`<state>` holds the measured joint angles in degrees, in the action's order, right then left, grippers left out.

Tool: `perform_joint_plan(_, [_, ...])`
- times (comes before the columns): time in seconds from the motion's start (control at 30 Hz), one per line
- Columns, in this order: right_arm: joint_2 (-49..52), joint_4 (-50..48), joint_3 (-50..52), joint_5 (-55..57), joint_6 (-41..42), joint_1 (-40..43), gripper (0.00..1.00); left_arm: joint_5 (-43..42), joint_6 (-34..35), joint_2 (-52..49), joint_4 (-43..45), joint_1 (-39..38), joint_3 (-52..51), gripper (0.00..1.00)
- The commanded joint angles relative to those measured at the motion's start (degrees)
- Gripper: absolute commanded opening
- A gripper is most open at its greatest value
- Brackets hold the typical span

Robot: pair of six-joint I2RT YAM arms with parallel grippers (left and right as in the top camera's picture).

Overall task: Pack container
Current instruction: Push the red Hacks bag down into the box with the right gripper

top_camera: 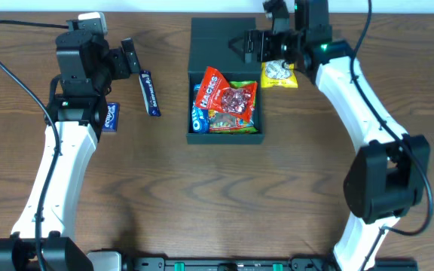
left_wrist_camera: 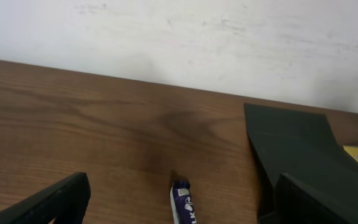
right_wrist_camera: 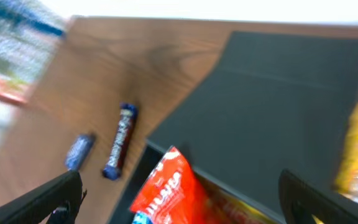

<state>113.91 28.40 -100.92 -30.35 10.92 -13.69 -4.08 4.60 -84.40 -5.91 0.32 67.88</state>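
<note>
Right claw [top_camera: 252,47] wide, empty, above container [top_camera: 224,138] lid flap, left claw [top_camera: 130,59] wide, well left

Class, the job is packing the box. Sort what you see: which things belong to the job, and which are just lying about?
Job: box, red packet inside it, yellow packet, blue bar, small blue packet.
Not part of it: table, white wall.
</note>
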Motion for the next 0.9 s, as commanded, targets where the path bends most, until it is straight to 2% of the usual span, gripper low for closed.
perform_joint_plan(0.0, [-2.38,5.90,-4.96,12.35,-9.84,-3.93,0.98,0.04,-0.39,1.07,-0.04,0.15,1.09,0.95])
perform_joint_plan(0.2, [-2.19,14.49,-4.94,18.25,-16.00,-9.60,0.84,0.07,-0.42,1.07,-0.02,0.15,1.09,0.95])
perform_joint_plan(0.3, [-1.33,16.52,-4.81,23.06,-19.45,-12.11,0.81,0.07,-0.42,1.07,0.00,0.15,1.09,0.95])
perform_joint_plan(0.37, [-0.11,17.81,-4.79,26.36,-22.43,-13.46,0.75,0.07,-0.42,1.07,0.00,0.15,1.09,0.95])
perform_joint_plan(0.47, [1.84,18.29,-4.70,29.31,-22.69,-14.10,0.67,0.07,-0.42,1.07,-0.07,0.15,1.09,0.95])
perform_joint_plan(0.53, [3.30,18.45,-4.70,29.20,-23.26,-14.10,0.62,0.04,-0.42,1.07,-0.07,0.15,1.09,0.95])
perform_joint_plan(0.7, [6.88,20.13,-4.70,28.41,-27.04,-14.45,0.56,0.07,-0.44,1.07,-0.09,0.15,1.09,0.95])
perform_joint_plan(0.77, [8.35,21.11,-4.70,28.39,-28.68,-14.47,0.49,0.04,-1.05,1.07,-0.07,0.15,1.09,0.95])
perform_joint_plan(0.87, [9.25,21.77,-4.70,28.37,-29.00,-14.47,0.48,0.07,-1.46,1.07,-0.09,0.15,1.09,0.95])
